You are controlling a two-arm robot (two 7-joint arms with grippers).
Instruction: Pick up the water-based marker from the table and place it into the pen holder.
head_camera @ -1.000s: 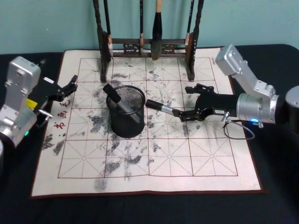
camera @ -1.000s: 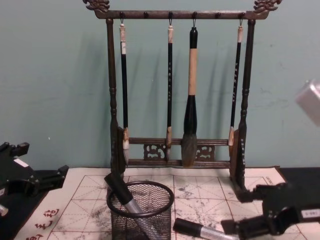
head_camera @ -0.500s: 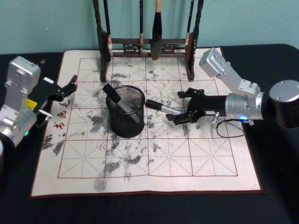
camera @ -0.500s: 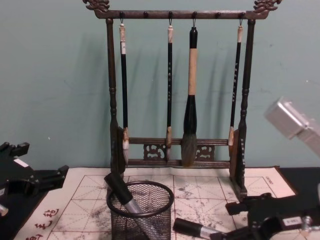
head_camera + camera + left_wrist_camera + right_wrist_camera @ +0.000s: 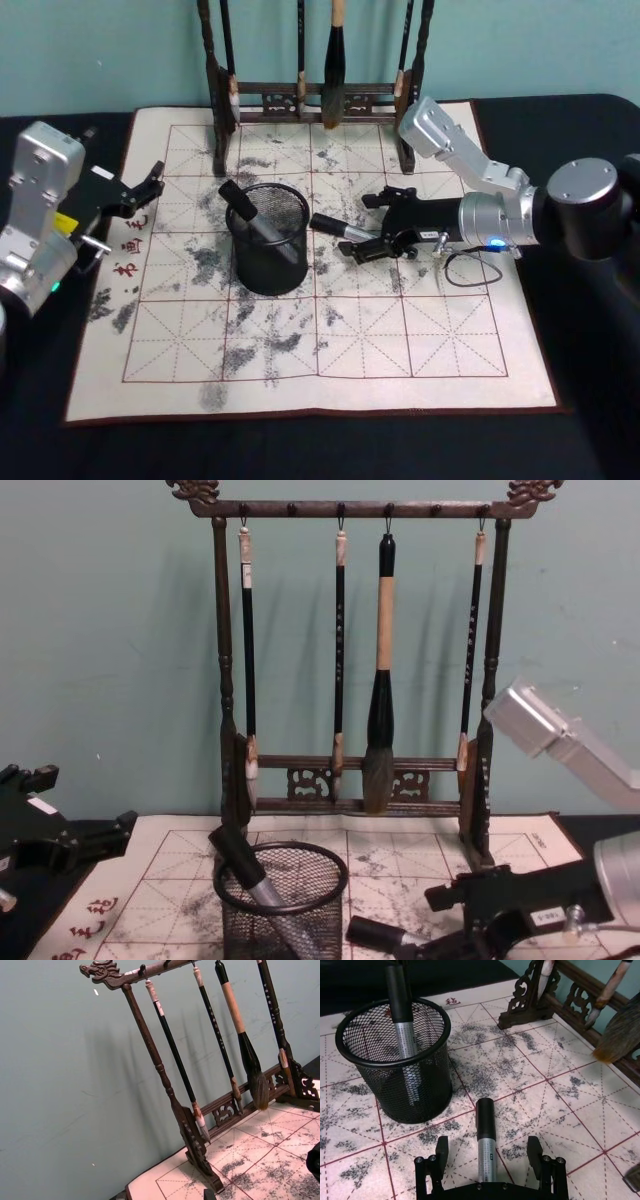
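The right gripper (image 5: 362,228) reaches in low over the white gridded mat (image 5: 400,340) on the dark tabletop (image 5: 590,400). Its fingers (image 5: 441,1152) are spread wide, one on each side of the marker (image 5: 345,231), and the right wrist view shows clear gaps between them and the barrel, so nothing is gripped. The marker lies flat on the mat. Its black cap points toward the pen holder (image 5: 268,265) and sits just beside the holder's right side without touching it. The silver barrel runs back between the fingers.

The pen holder stands upright near the middle of the mat. A second marker (image 5: 245,210) leans inside it, cap up and poking over the rim.

The left gripper (image 5: 150,183) hangs over the mat's left edge, well apart from the holder, fingers parted and holding nothing.

Behind it all, the wooden brush rack (image 5: 350,508) stands at the mat's far edge with four brushes (image 5: 380,680) hanging from it.
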